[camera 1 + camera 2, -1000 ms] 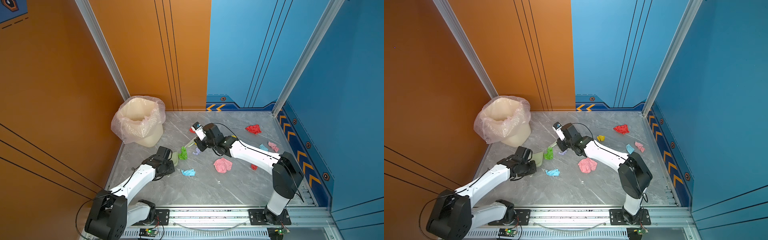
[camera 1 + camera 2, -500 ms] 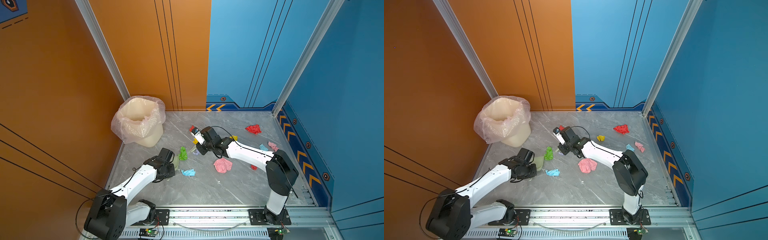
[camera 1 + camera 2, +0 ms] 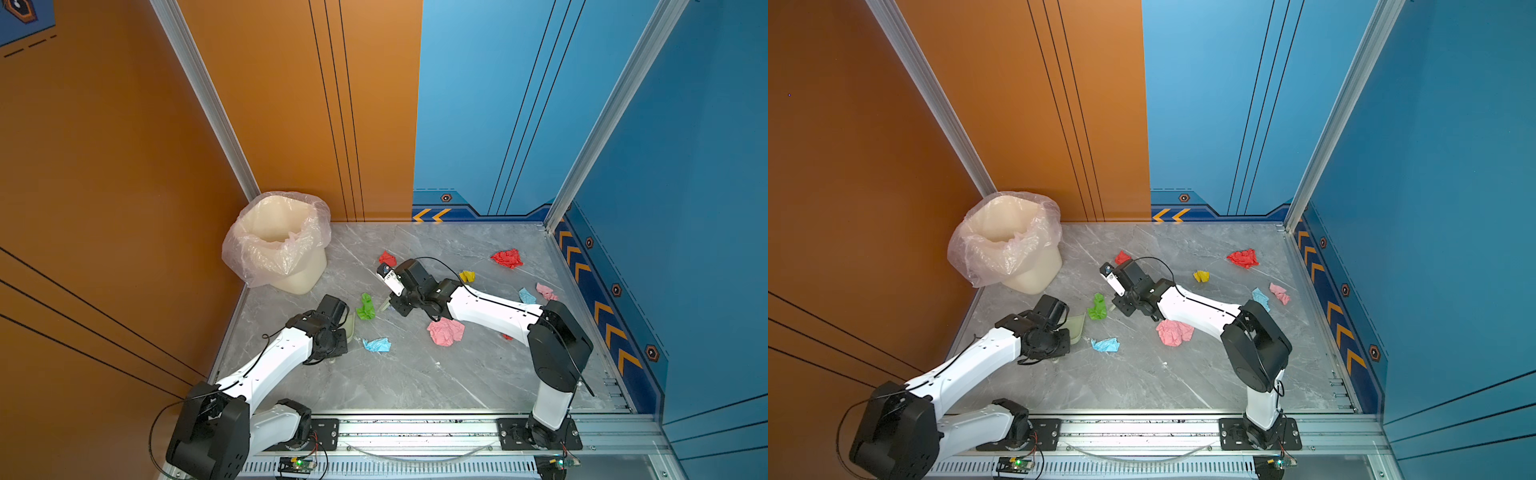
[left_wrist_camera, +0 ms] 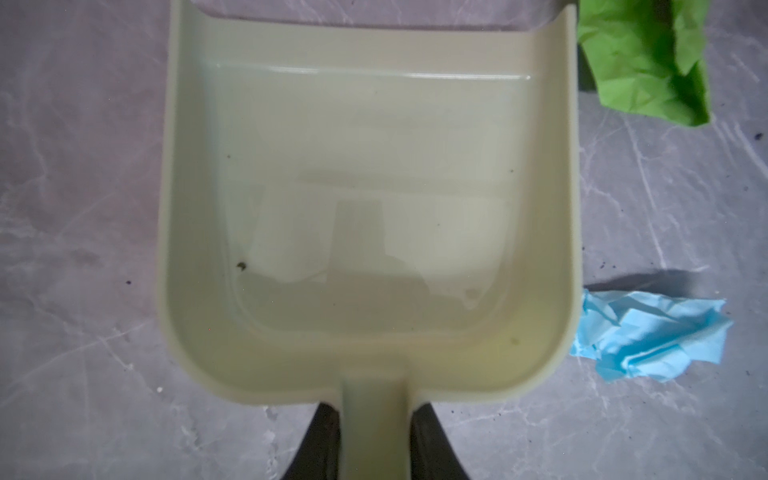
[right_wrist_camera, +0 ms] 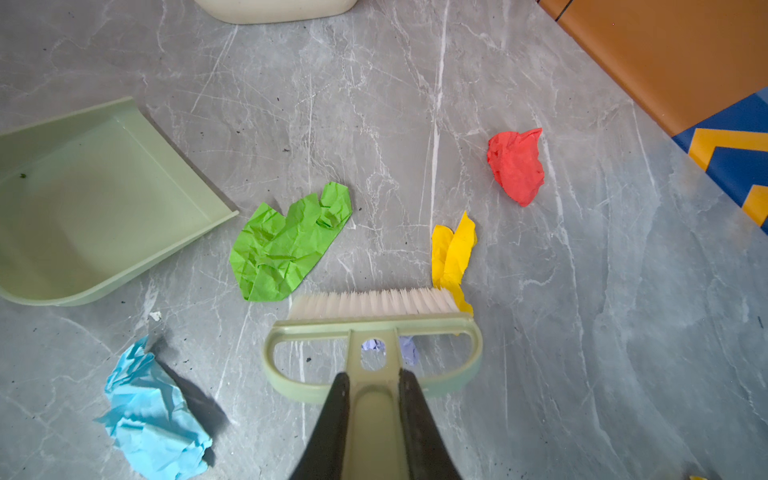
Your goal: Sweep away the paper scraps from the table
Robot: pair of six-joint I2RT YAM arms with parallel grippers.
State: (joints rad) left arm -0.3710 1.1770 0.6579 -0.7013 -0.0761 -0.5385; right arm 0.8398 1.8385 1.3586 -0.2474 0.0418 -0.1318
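Right arm has lowered over the last second, keeping the brush (image 5: 374, 307) just beside the green scrap (image 5: 286, 245); the scraps (image 3: 1242, 258) lie as before.

Handling, judged: near weightless, soft, springy, likely to skid or flick ahead of the bristles. No pinching; meet each from the side away from the dustpan (image 4: 365, 187).

Look: crumpled wads in green, red, yellow, a blue scrap (image 3: 376, 345) and a pink scrap (image 3: 444, 331), scattered from mid tabletop (image 3: 415, 382) to the right and far edges.

Right gripper (image 5: 373, 376) is clamped on the brush handle, left gripper (image 4: 374, 411) on the dustpan handle. Pan empty.
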